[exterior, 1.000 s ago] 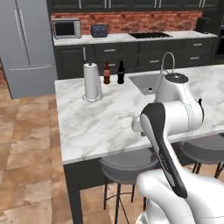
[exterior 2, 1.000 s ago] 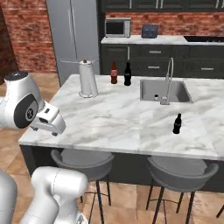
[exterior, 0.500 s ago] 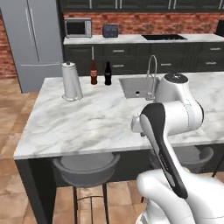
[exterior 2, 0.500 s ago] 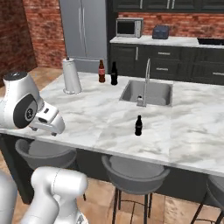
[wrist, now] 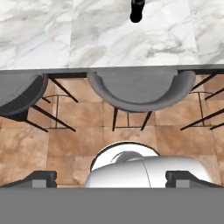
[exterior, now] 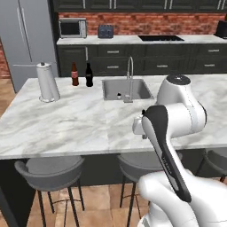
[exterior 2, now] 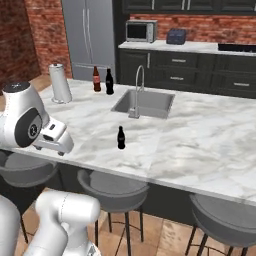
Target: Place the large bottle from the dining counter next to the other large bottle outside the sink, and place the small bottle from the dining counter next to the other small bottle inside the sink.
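Island seen across the stools; arm folded at the near edge, hand pointing down.

The small bottle (exterior 2: 120,137) stands alone on the dining counter (exterior 2: 200,135), at about 7 o'clock from the sink (exterior 2: 145,103); in the hand view it is cut off at the top edge (wrist: 137,10), and in the left base view the arm hides it. The large bottle (exterior: 75,74) and the other large bottle (exterior: 89,75) stand upright just beside each other at 9 o'clock of the sink, near the paper towel roll (exterior: 47,82). A tiny dark speck in the basin is too small to name. The gripper (wrist: 111,179) has its fingertips (wrist: 42,178) wide apart, holding nothing, above the robot's own base. Since the earlier frames the whole scene has slid sideways: the base moved, the bottles did not.
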Available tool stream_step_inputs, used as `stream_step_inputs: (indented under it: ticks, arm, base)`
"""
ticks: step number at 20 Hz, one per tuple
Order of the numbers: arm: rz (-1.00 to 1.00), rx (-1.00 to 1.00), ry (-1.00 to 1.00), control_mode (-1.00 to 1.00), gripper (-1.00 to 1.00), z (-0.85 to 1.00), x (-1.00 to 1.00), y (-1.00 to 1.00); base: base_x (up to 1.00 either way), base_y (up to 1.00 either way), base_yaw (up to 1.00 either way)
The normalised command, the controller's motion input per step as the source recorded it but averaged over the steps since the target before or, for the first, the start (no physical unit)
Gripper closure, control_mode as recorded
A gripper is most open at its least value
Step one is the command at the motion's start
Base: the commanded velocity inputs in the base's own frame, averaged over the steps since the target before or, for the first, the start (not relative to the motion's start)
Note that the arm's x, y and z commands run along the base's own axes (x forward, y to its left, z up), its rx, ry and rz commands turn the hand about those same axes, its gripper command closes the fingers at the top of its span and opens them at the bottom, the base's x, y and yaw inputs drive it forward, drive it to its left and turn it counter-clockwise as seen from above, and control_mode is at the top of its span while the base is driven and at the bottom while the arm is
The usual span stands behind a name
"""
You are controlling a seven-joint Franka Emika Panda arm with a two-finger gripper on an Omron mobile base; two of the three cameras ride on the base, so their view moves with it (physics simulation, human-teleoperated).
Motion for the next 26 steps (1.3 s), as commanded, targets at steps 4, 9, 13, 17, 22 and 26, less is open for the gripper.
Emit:
stream_step_inputs:
  ticks: [4, 9, 13, 17, 22, 26]
  arm:
    - [0.00, 0.00, 0.00, 1.00, -1.00, 0.00, 0.00, 0.00]
    - [0.00, 0.00, 0.00, 1.00, -1.00, 0.00, 0.00, 0.00]
    - [0.00, 0.00, 0.00, 1.00, -1.00, 0.00, 0.00, 0.00]
    - [0.00, 0.00, 0.00, 1.00, -1.00, 0.00, 0.00, 0.00]
    - [0.00, 0.00, 0.00, 1.00, -1.00, 0.00, 0.00, 0.00]
    - [0.00, 0.00, 0.00, 1.00, -1.00, 0.00, 0.00, 0.00]
  base:
    - [0.17, -0.54, 0.00]
    - [0.36, -0.27, -0.08]
    - [0.44, -0.14, -0.09]
    - [0.51, -0.20, -0.09]
    - [0.65, -0.31, -0.12]
    - [0.69, -0.36, -0.16]
